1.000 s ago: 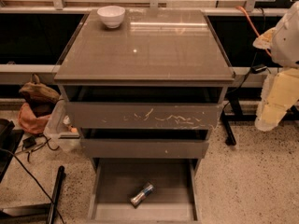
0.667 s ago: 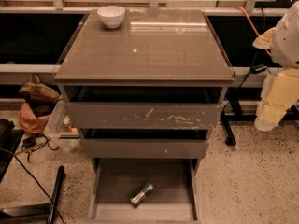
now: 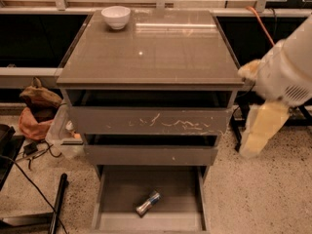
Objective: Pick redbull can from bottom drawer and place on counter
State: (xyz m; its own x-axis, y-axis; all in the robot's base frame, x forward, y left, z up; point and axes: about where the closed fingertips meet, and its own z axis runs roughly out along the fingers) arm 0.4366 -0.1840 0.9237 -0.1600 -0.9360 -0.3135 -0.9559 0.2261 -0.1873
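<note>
nothing is done yet: the redbull can [image 3: 148, 203] lies on its side in the open bottom drawer [image 3: 117, 191], untouched. the gripper [image 3: 262, 129] hangs right of the cabinet, well apart; it is spread fully open. the scratched drawer front [image 3: 151, 122] above may crowd the reach. a white bowl [image 3: 116, 17] sits on the worktop's [image 3: 161, 52] far left corner.

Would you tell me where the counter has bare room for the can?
The counter is bare from the front rim across its middle and right side; only the white bowl occupies the back-left corner. The gripper hangs beyond the counter's right edge.
</note>
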